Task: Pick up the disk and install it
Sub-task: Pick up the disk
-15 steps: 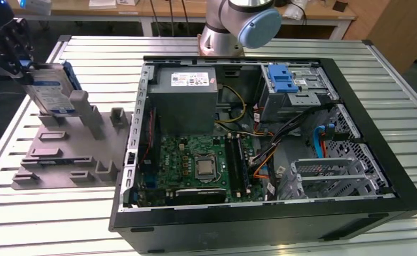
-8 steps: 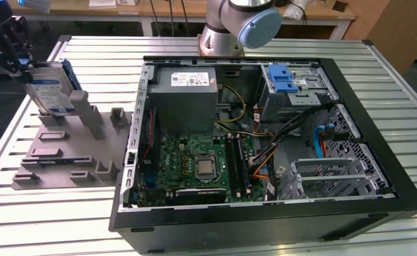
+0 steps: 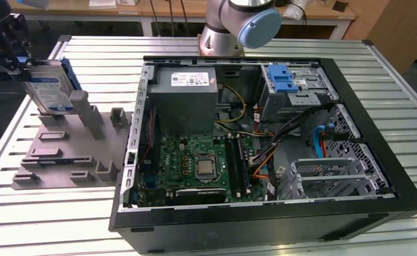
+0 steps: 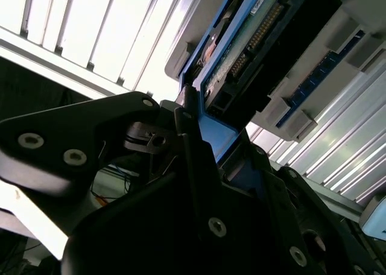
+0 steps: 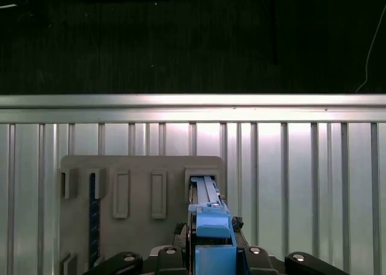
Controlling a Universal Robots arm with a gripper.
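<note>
The disk (image 3: 48,88) stands upright on edge at the far corner of the grey holder (image 3: 65,154), at the exterior view's left. It is silver with a white-and-blue label and a blue carrier frame. My gripper (image 3: 17,61) is at its upper end, shut on the blue frame. In the first wrist view the disk (image 5: 208,218) is edge-on, running from my gripper (image 5: 211,257) down to a slot of the holder (image 5: 120,178). The second wrist view has the black fingers (image 4: 193,142) pressed on the blue frame, with the disk (image 4: 241,52) and its connector beyond. Whether its lower edge still rests in the slot I cannot tell.
An open computer case (image 3: 133,160) lies to the exterior view's right of the holder, with a motherboard (image 3: 201,165), a grey power supply (image 3: 187,101) and a drive bay with a blue latch (image 3: 285,80). The arm's base (image 3: 229,26) stands behind it. The ribbed metal table (image 3: 44,213) ends close by the holder.
</note>
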